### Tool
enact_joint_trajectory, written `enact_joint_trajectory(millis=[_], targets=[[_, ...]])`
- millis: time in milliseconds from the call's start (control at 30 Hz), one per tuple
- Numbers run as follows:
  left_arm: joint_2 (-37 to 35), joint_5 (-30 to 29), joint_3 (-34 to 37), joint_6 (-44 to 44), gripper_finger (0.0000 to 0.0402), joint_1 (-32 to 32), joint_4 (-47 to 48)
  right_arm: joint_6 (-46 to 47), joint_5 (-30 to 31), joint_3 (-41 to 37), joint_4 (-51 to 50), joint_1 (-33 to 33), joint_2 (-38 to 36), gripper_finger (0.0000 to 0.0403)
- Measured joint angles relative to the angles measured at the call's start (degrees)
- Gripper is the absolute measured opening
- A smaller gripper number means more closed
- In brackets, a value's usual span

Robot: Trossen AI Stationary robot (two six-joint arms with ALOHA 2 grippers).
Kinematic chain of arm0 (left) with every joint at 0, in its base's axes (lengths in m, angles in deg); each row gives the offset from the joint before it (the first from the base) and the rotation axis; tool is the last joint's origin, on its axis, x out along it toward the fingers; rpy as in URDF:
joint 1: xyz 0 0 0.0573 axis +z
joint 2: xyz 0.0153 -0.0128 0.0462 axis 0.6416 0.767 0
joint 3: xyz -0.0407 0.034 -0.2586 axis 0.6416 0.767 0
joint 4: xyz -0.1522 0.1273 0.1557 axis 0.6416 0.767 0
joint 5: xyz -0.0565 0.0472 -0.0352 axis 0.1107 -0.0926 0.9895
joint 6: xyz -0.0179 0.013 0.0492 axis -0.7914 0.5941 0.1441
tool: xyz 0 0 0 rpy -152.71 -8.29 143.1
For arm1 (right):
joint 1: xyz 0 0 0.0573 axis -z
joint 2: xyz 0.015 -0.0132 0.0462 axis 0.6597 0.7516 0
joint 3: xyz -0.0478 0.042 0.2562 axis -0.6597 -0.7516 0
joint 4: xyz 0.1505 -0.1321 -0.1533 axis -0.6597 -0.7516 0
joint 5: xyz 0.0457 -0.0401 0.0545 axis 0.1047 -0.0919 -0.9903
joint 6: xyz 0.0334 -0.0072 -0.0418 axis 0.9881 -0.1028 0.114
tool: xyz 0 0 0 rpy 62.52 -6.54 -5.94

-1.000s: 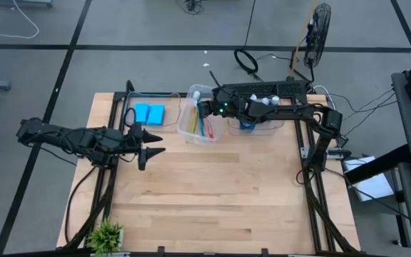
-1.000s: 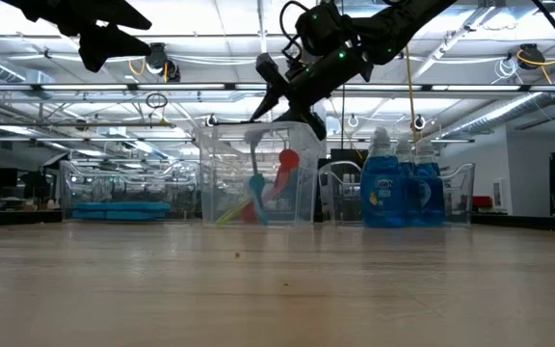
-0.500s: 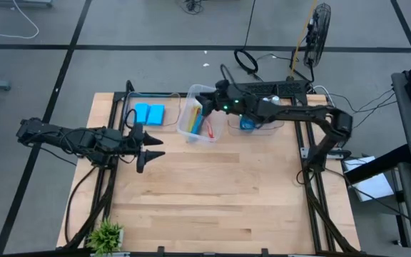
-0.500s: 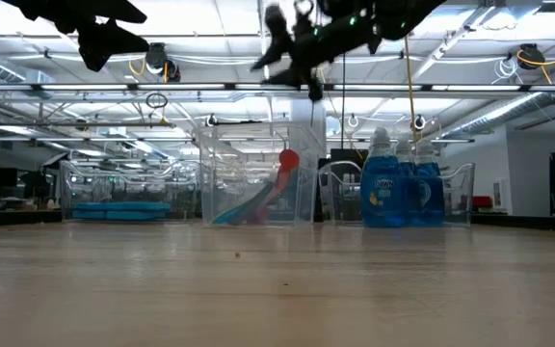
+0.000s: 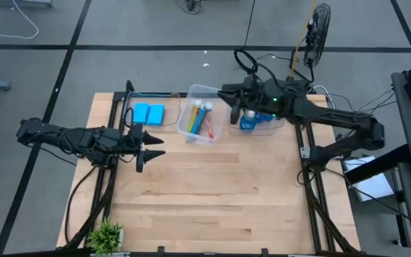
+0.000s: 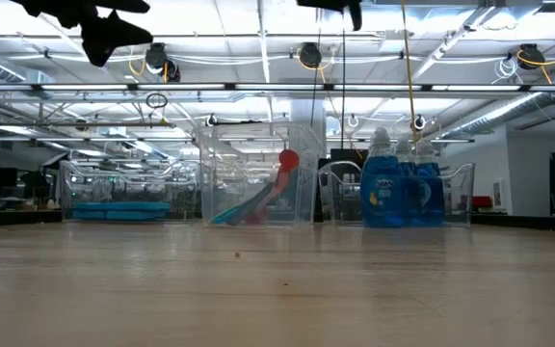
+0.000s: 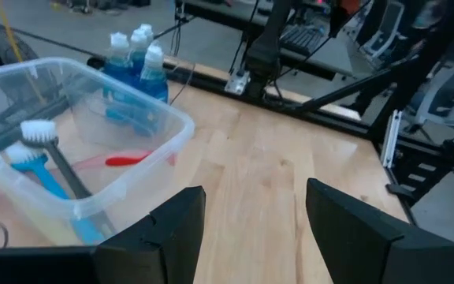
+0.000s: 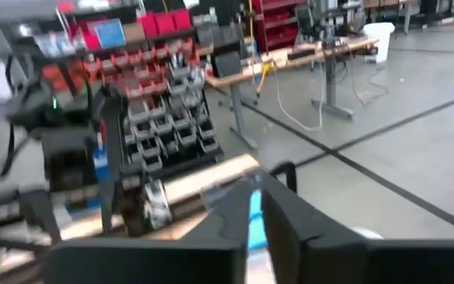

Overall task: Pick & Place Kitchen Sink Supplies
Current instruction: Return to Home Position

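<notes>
- The pale wooden counter (image 5: 212,193) stands on a grey floor crossed by dark lines and loose cables. The low view looks into a large hall with strip lights overhead.
- Everything sits along the back edge. The blue sponges (image 5: 149,113) are at the back left and the brushes (image 5: 197,121) lie slanted in the middle clear bin (image 5: 191,91). Just to the right, the blue bottles (image 5: 248,121) stand upright in another bin (image 5: 277,127).
- A small green plant (image 5: 107,234) sits at the front-left corner. The middle and front of the counter lie bare.
- The left end effector (image 5: 157,146) hangs over the left edge, well above the wood, fingers (image 7: 164,229) spread and holding nothing.
- The right end effector (image 5: 223,95) is high over the back edge, between the middle bin and the bottles. Its fingers (image 8: 231,213) are drawn together to a thin slit and hold nothing.
</notes>
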Motion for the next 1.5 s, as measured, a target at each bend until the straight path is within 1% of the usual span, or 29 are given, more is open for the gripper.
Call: enact_joint_trajectory(millis=[67, 167, 333, 467, 667, 733, 833, 1067, 1233, 1367, 1500], targets=[[-0.36, 0.63, 0.0, 0.84, 0.0223, 0.0, -0.82, -1.88, 0.01, 0.0, -4.32, -0.38, -2.25, 0.0006], [-1.36, 2.62, 0.0, 2.42, 0.0223, 0.0, -1.64, -3.86, -0.2, 0.0, -11.49, -0.73, -5.34, 0.0007], [-4.23, 3.52, 0.0, 3.86, 0.0223, -0.02, -1.49, -7.0, -6.0, 0.0, -22.93, -0.73, -9.62, 0.0002], [-6.49, 3.52, 0.0, 5.88, 0.0223, -0.02, -1.38, -9.28, -10.04, 0.0, -28.92, -0.73, -12.61, 0.0001], [-8.41, 3.5, 0.0, 6.19, 0.0223, -0.53, 1.39, -10.96, -10.3, -0.14, -35.48, -0.73, -16.42, 0.0001], [-8.86, 3.49, 0.0, 7.04, 0.0223, -1.13, 1.48, -11.65, -10.32, -1.55, -35.59, -0.73, -18.13, 0.0], [-9.83, 2.72, 0.0, 7.87, 0.0223, -2.18, 1.51, -11.67, -10.32, -5.8, -33.46, -0.73, -21.61, 0.0], [-12.35, -1.11, 0.0, 9.62, 0.0223, -4.37, 3.39, -9.4, -10.32, -21.44, -23.54, -0.73, -32.99, 0.0], [-14.63, -2.06, 0.13, 11.0, 0.0223, -4.79, 4.86, -5.6, -11.7, -31.46, -20.3, -0.73, -41.78, 0.0], [-17.37, -2.07, 2.41, 11.81, 0.0223, -4.76, 4.61, -2.2, -11.96, -37.3, -19.85, -0.73, -48.89, 0.0], [-21.09, -2.09, 7.62, 11.18, 0.0223, -4.66, 0.71, -0.39, -12.06, -41.34, -19.88, -0.73, -55.31, 0.0]])
